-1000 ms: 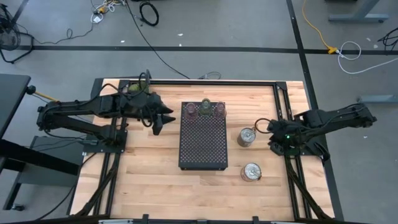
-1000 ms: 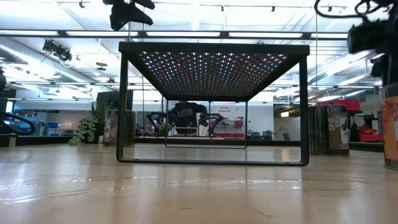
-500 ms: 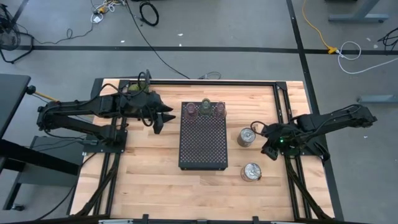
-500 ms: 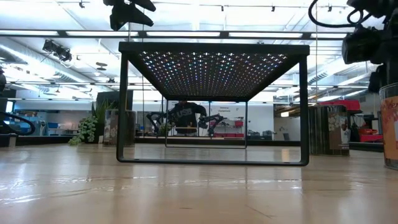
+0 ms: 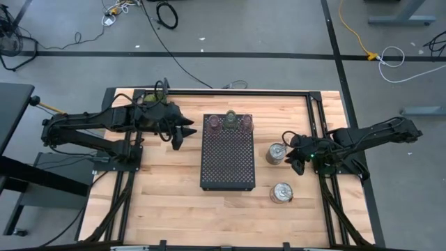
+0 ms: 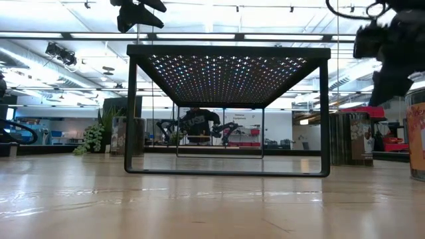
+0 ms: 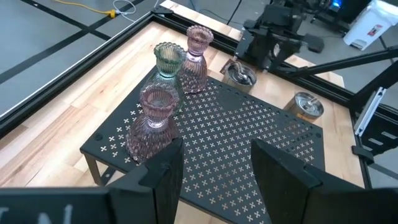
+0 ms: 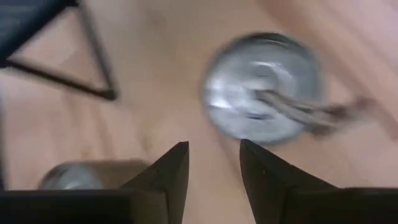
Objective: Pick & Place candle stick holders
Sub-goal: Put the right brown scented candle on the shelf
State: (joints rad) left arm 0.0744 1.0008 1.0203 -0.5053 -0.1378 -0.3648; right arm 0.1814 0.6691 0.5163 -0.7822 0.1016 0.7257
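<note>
Three small candle stick holders stand on the far edge of the black perforated tray (image 5: 228, 164): a pinkish one (image 7: 153, 121), a pale green one (image 7: 168, 62) and a second pinkish one (image 7: 196, 50). Two silvery-topped cans stand on the wood to the tray's right, one farther (image 5: 277, 153) and one nearer (image 5: 281, 193). My left gripper (image 5: 182, 132) hovers open just left of the tray's far end. My right gripper (image 5: 296, 162) hangs open and tilted down just right of the farther can, with nothing between its fingers.
The tray stands on thin legs (image 6: 130, 113), raised above the table. A black frame rail (image 5: 317, 125) runs along the table's right side behind my right arm. Bare wood lies near the front edge (image 5: 174, 209).
My right gripper has gone toward the table's left, closer to the farther can, sinking a little and tipping further down. Its fingers keep the same gap. My left arm has kept still.
</note>
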